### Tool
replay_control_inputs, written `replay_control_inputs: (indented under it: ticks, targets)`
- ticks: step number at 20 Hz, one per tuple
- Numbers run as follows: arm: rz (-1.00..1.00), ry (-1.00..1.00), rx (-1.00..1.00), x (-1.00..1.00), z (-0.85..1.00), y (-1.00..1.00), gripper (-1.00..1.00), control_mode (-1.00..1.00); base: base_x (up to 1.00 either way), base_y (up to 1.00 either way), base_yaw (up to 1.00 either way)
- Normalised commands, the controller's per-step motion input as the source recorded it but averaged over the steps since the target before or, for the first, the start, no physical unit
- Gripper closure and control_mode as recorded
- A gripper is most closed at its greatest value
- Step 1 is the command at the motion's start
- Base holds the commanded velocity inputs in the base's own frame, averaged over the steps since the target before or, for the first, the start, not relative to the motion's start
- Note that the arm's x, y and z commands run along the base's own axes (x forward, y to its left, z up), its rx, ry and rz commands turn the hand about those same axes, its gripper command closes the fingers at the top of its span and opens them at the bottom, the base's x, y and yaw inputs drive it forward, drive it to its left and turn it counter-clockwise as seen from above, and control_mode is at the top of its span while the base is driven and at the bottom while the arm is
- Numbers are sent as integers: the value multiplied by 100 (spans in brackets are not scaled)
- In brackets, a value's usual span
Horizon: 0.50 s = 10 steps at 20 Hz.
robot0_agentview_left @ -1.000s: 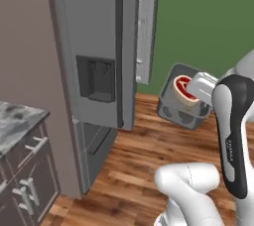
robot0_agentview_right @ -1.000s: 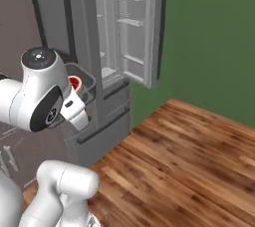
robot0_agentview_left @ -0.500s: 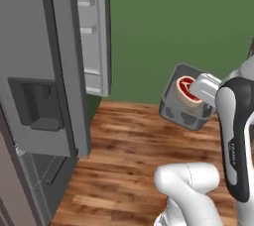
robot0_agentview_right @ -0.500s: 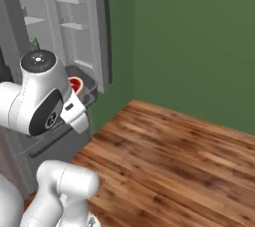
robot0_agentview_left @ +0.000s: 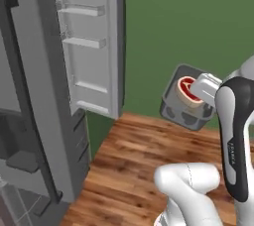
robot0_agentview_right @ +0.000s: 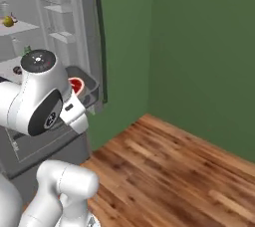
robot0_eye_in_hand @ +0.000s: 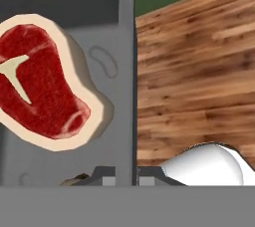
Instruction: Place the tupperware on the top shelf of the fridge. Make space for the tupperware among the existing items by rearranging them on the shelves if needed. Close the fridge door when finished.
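We carry the tupperware (robot0_agentview_left: pixel 187 99), a steak (robot0_eye_in_hand: pixel 40 79) inside, up in the air beside the open fridge (robot0_agentview_left: pixel 34 96), our end effector (robot0_eye_in_hand: pixel 119 173) clamped on its rim to keep it level, ready for the top shelf (robot0_agentview_right: pixel 20 26).

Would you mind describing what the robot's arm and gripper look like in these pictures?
The arm is glossy white with rounded, bulbous links and dark grey joint bands, one carrying small pale lettering. A round dark grey cap with small pale dots tops one joint. The gripper is a pale grey, blocky hand. No loose cables show.
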Motion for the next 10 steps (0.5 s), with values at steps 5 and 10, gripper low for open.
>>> replay_control_inputs:
  ticks: [5,10]
  targets:
    - [0,0,0,0,0,0,100,100,70,-50,66]
    - [0,0,0,0,0,0,100,100,57,-46,62]
